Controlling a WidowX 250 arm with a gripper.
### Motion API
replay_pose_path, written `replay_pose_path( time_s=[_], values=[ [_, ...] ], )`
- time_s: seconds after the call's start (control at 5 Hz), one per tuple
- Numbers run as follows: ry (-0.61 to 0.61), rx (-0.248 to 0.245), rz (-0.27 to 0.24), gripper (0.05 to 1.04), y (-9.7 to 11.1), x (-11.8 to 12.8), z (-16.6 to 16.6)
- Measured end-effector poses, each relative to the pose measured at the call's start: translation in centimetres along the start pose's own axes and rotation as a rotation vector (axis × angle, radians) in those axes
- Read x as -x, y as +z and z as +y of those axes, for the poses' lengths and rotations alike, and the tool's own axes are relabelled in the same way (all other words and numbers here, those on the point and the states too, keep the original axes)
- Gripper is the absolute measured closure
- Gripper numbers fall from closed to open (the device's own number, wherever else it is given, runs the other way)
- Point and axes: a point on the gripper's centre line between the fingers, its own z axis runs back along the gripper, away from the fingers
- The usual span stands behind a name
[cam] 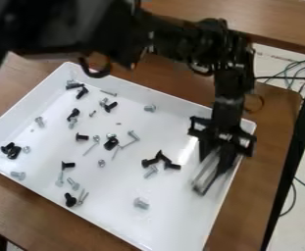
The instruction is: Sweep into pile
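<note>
Brown tabletop carried your white tray; loose screws lay scattered beside your pincer, some near, others well apart (how wide it stood, you couldn't tell).

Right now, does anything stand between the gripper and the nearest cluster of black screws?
Nothing visible does. The gripper is at the picture's right side of the white tray, and only bare tray surface shows between it and those black screws.
</note>
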Motion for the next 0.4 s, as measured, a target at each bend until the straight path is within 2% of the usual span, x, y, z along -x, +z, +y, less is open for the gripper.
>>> replay_pose_path(
  time_s=[0.2, 0.4],
  values=[
    [0.078, 0.003, 0.043, 0.721, 0.4, -1.1, 2.2],
    [0.127, 0.015, 0.059, 0.721, 0.5, -1.2, 3.8]
  ],
)
